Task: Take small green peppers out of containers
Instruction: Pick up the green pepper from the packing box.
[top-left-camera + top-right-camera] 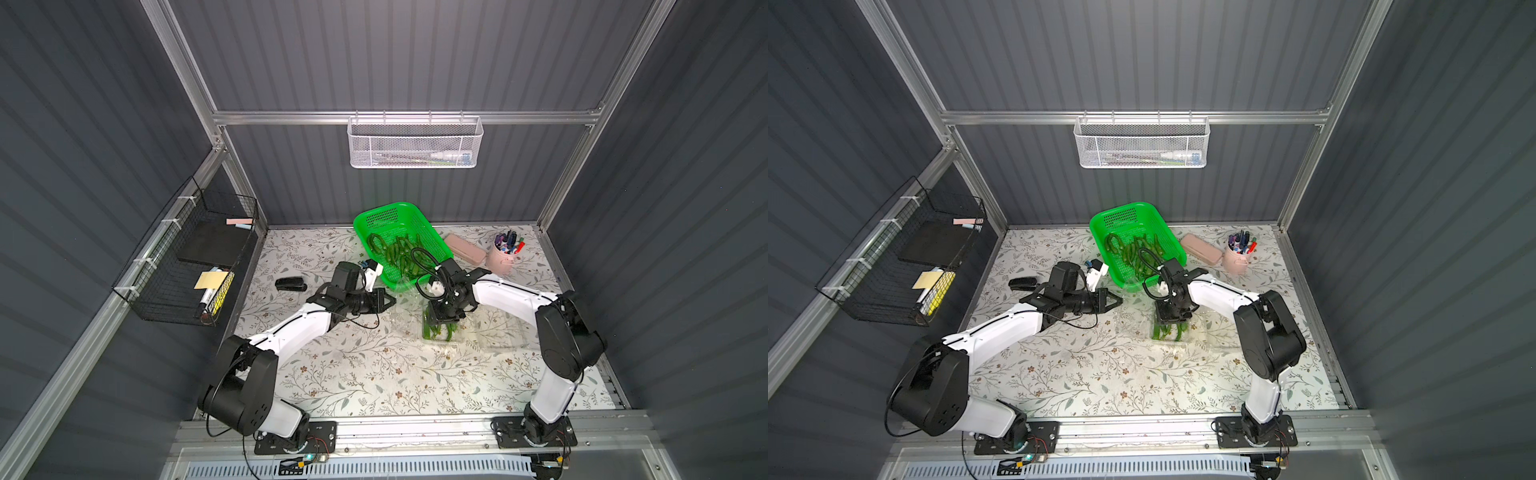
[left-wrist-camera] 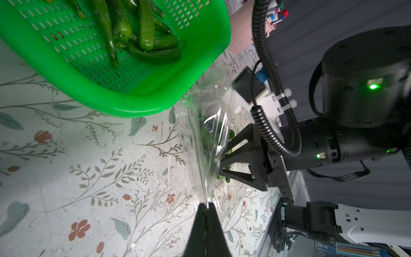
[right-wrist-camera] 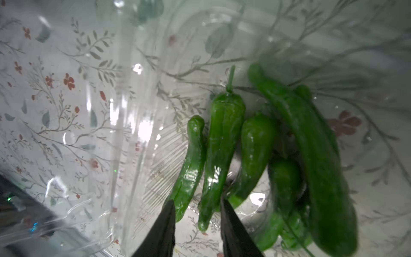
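While left tool (image 2: 205, 207) clamps container (image 2: 200, 155) edge | right tool (image 3: 197, 202) half-open, pepper (image 3: 220, 144) between jaws

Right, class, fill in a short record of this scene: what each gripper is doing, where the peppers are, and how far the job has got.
left gripper: shut, pinching an edge of the clear container
right gripper: open, down inside that container, jaws either side of one pepper
container peppers: several, lying side by side
basket peppers: a loose heap in the green basket
task state: container not yet emptied
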`<action>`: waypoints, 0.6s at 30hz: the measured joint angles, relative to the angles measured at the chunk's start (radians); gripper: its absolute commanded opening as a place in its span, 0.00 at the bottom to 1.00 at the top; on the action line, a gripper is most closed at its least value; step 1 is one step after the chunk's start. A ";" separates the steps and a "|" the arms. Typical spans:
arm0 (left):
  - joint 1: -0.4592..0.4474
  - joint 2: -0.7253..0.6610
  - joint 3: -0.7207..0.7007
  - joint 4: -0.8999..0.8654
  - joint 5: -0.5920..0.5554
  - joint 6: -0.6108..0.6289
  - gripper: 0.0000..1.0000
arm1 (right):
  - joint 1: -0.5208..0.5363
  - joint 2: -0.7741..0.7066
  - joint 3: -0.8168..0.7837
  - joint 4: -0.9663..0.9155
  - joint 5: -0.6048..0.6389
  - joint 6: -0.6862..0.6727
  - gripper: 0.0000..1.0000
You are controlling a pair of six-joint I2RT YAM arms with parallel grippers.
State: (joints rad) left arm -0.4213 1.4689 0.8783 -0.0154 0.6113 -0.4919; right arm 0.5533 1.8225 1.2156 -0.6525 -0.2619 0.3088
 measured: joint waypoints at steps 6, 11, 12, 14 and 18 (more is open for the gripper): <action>0.000 0.000 0.002 0.000 0.000 0.003 0.00 | 0.020 0.043 0.002 -0.003 0.069 -0.023 0.35; 0.000 0.000 0.003 -0.001 0.000 0.003 0.00 | 0.044 0.069 0.003 -0.002 0.104 -0.032 0.29; 0.000 0.000 0.004 -0.001 0.000 0.003 0.00 | 0.048 0.071 0.004 -0.001 0.110 -0.033 0.25; 0.000 0.000 0.004 -0.002 0.000 0.003 0.00 | 0.054 0.072 0.004 0.002 0.114 -0.033 0.17; 0.000 0.000 0.009 -0.009 0.000 0.003 0.00 | 0.056 0.065 -0.003 0.010 0.121 -0.021 0.07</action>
State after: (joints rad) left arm -0.4213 1.4689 0.8871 -0.0242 0.6113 -0.4885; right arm 0.6098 1.8874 1.2125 -0.6422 -0.1406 0.2878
